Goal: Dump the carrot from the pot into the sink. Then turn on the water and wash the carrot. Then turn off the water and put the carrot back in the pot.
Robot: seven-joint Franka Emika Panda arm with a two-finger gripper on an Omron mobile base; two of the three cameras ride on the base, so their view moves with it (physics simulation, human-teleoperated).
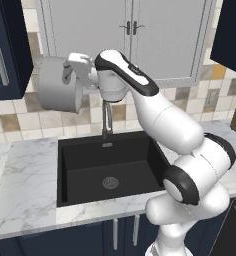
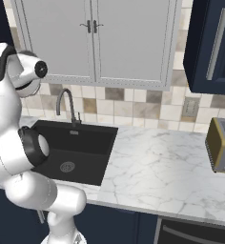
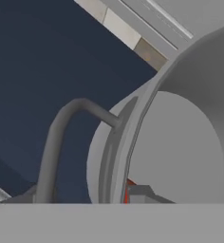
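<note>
Pot [image 1: 57, 90] hangs tipped on its side, high above the back left corner of the sink [image 1: 80, 150], well clear of the bench [image 1: 20, 180]. Your hand [image 1: 70, 70] is gripping wide across the pot's side handle and wall. In the hand view a red sliver, probably the carrot [image 3: 128, 190], shows by the rim. Judge the pot stiff, heavy and smooth: hold it firmly. The carrot is light and will slide out freely.

The pot [image 1: 57, 89] hangs tipped on its side above the sink's [image 1: 85, 167] left half, left of the faucet [image 1: 107, 119]; a toaster [image 2: 221, 145] sits far right on the worktop [image 2: 167, 167].
</note>
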